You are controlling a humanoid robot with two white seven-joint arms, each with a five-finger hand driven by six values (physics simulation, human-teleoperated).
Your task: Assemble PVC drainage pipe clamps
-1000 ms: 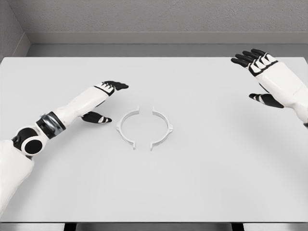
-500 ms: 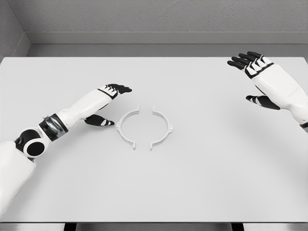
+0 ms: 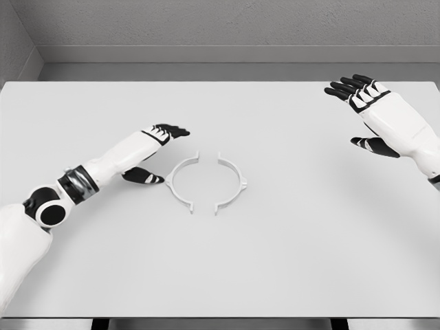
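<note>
White table (image 3: 289,261), 2 clamp halves (image 3: 180,183) (image 3: 232,181) facing, apart, at centre, left hand (image 3: 152,151) at 9 o'clock, fingers spread, empty, right hand (image 3: 368,113) at 2 o'clock, fingers extended, empty

1. There is only one view, from the camera on the robot's head, so no second view shares anything with it.
2. It looks forward and steeply down on the white table (image 3: 289,261).
3. The table's near edge lies at the bottom of the frame, the grey wall (image 3: 227,24) behind it at the top.
4. The camera stands back enough to take in nearly the whole tabletop.
</note>
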